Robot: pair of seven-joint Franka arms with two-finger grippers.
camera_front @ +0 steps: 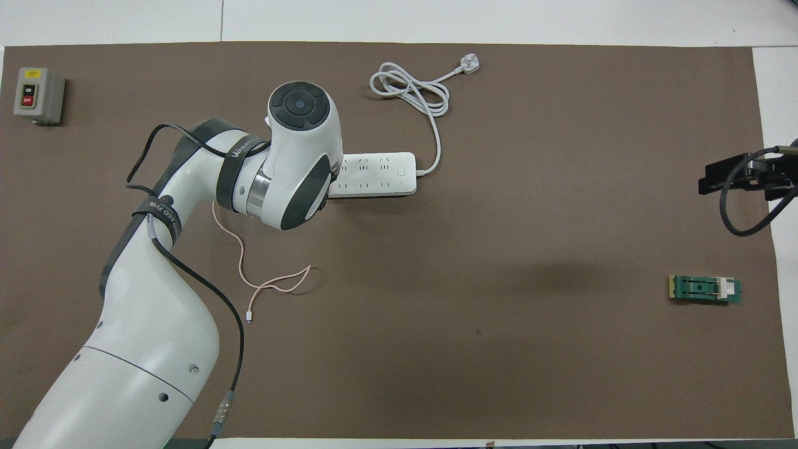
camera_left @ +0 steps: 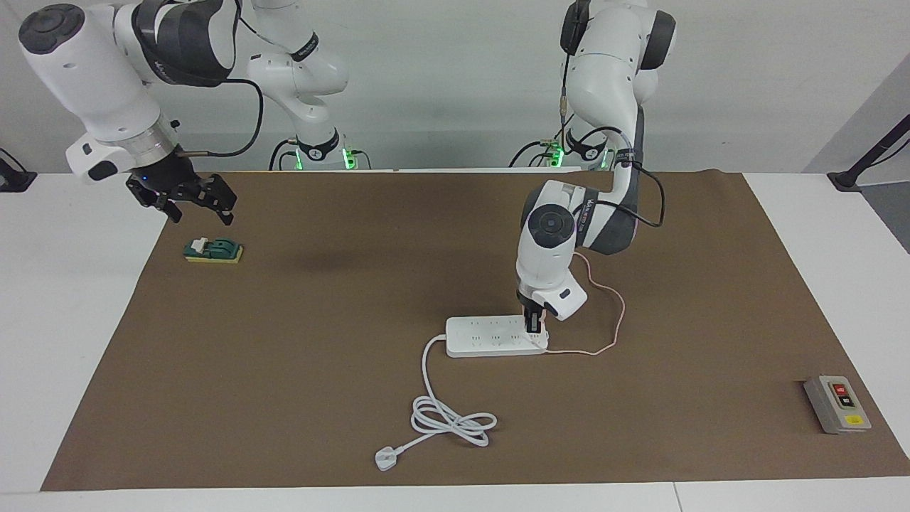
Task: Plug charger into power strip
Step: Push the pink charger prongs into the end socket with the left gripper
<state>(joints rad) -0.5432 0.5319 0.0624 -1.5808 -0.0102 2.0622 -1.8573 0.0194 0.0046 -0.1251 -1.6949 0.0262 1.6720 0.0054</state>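
My left gripper [camera_left: 533,326] is clamped on the charger [camera_left: 538,331], pressed down onto the power strip [camera_left: 490,336] at its end toward my left arm; pink cable [camera_left: 604,334] trails off beside it. My right gripper [camera_left: 190,203] waits with fingers spread over the mat's [camera_left: 355,299] edge near a green block [camera_left: 213,250].

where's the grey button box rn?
The grey button box sits on the brown mat at the left arm's end of the table, farther from the robots than the power strip, by the mat's corner.
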